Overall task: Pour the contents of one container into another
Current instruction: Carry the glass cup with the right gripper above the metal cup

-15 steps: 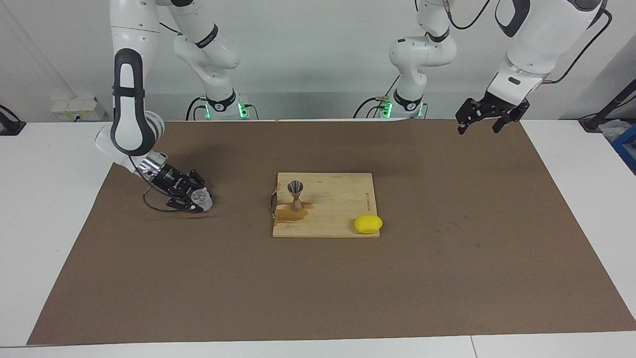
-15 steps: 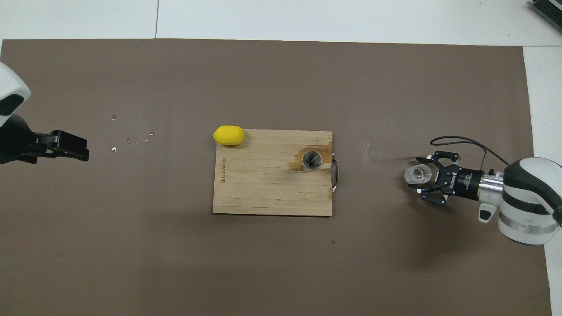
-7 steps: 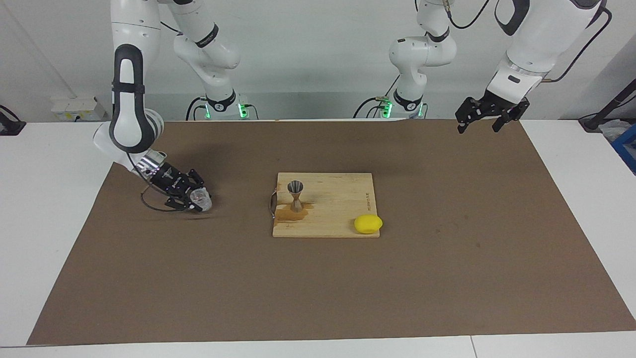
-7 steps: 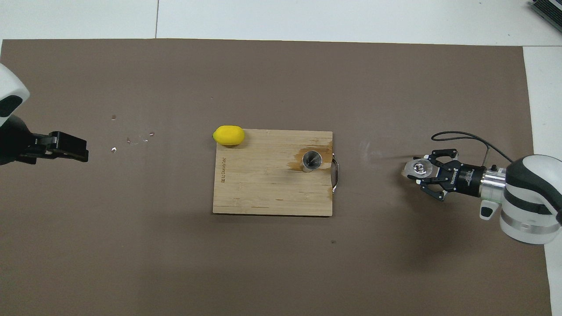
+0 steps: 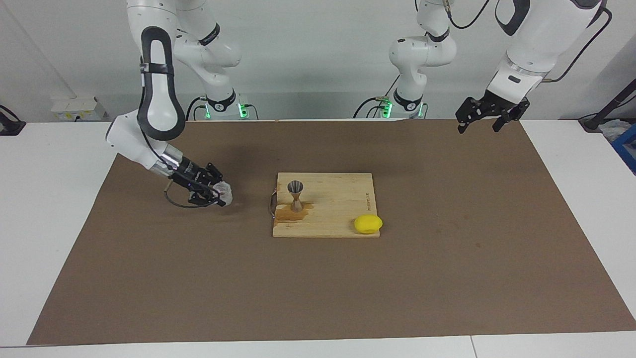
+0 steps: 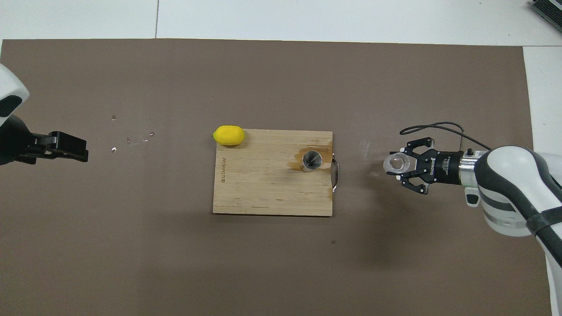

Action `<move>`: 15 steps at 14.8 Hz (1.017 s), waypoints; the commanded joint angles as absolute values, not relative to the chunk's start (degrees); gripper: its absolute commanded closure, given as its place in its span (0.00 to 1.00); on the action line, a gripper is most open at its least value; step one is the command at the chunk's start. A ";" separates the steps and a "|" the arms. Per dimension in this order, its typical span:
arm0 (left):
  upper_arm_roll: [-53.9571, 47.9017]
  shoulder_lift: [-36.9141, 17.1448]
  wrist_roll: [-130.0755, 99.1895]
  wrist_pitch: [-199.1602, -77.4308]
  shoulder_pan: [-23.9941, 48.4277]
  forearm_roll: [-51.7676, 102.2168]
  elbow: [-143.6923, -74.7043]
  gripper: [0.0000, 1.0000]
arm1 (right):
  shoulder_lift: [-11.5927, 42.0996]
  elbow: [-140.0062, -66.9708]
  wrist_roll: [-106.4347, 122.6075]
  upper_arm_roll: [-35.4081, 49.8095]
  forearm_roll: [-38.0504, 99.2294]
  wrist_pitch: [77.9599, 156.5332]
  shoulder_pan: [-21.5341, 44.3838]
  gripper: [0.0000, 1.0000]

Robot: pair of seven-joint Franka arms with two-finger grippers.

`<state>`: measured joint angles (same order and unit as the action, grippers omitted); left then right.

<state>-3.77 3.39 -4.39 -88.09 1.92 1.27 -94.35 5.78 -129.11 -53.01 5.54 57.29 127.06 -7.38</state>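
The clear glass cup [image 5: 224,191] is held in my right gripper [image 5: 217,194], which is shut on it low over the brown mat, beside the cutting board toward the right arm's end; both show in the overhead view, the cup [image 6: 396,163] and the gripper [image 6: 406,165]. The silver hourglass jigger [image 5: 296,195] stands upright on the wooden cutting board [image 5: 338,206] near its handle, on a wet stain; the jigger [image 6: 312,159] shows from above on the board [image 6: 263,188]. My left gripper [image 5: 478,128] waits open and empty, raised over the mat's left-arm end [image 6: 70,147].
A yellow lemon [image 5: 368,223] lies at the board's corner toward the left arm's end, farther from the robots than the jigger [image 6: 228,135]. A few small shiny bits [image 6: 131,140] lie on the mat near the left gripper. The board's metal handle [image 6: 336,174] faces the cup.
My right gripper has carried the glass cup along the mat toward the cutting board. The left arm has stayed almost still.
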 commanded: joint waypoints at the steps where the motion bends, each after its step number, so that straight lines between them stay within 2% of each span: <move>1: -3.25 4.48 -4.31 -87.36 2.37 0.79 -94.92 0.00 | 6.24 -125.70 -54.75 5.54 52.14 124.46 -4.76 1.00; 15: -3.25 4.48 -4.31 -87.36 2.37 0.79 -94.92 0.00 | 9.58 -114.26 -78.48 5.54 40.87 125.24 6.31 1.00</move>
<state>-3.76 3.40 -4.39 -88.08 1.92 1.27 -94.35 7.90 -116.54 -76.10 5.65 42.80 125.29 5.23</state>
